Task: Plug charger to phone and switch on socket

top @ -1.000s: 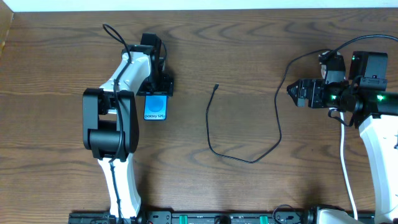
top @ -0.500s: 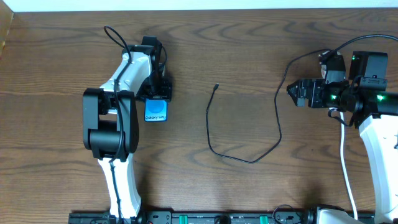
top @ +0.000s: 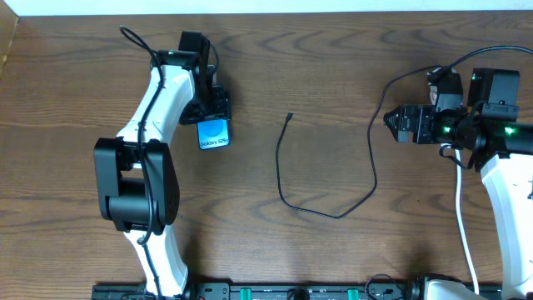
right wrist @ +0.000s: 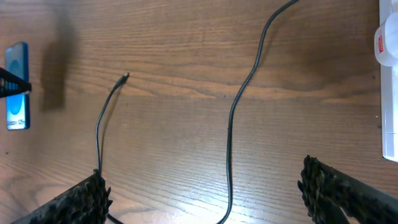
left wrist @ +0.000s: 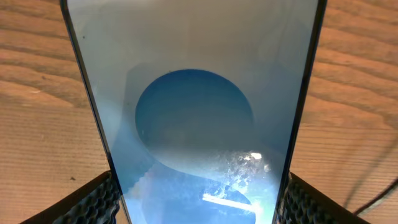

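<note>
The phone [top: 214,133], with a blue-teal screen and white text, is held between the fingers of my left gripper [top: 209,115] at the table's left. In the left wrist view the phone [left wrist: 193,112] fills the frame, and the gripper [left wrist: 199,202] pads press both of its long edges. The charger's black cable [top: 333,214] loops across the middle, with its plug tip [top: 289,116] lying free right of the phone. My right gripper [top: 390,123] is open and empty above the cable [right wrist: 231,124]. The white socket [right wrist: 390,124] shows at the right wrist view's right edge. The adapter is hidden.
The table is dark brown wood [top: 333,50]. The cable runs up and right under my right arm [top: 491,117]. The phone [right wrist: 17,84] and the plug tip [right wrist: 125,77] also show in the right wrist view.
My left arm has swung and its gripper has carried the phone a little up and to the right, turning it slightly. The right arm and the cable have not moved.
</note>
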You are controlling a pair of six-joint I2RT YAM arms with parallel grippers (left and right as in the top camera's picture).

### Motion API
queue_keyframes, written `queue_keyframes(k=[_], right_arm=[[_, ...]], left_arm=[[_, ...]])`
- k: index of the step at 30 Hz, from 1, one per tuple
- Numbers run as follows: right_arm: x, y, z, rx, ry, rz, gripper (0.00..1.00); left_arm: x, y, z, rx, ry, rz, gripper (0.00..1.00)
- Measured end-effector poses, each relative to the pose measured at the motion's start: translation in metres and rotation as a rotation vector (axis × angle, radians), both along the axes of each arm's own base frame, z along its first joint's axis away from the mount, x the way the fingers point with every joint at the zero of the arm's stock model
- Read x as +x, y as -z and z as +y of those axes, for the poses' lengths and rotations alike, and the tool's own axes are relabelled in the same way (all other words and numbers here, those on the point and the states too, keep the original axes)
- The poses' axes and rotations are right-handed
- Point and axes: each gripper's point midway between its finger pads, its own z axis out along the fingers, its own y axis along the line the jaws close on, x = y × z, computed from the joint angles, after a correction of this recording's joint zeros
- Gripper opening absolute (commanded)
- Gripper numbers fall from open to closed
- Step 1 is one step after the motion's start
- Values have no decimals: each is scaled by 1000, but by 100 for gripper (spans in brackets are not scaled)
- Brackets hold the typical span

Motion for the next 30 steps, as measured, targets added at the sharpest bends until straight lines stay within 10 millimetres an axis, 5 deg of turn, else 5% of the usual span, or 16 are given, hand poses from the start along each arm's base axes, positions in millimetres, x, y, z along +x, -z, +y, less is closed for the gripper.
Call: queue_keyframes(k=[7, 13, 30], right_arm=[[8, -3, 2, 75, 88, 14, 95], [13, 1, 23, 119, 77, 38, 99], [16, -2, 28, 161, 117, 47, 99]], left_arm=[[0, -5, -27, -172, -131, 31, 70], [1, -15, -55, -360, -290, 86, 70], [-5, -77, -129, -906, -575, 432, 70]])
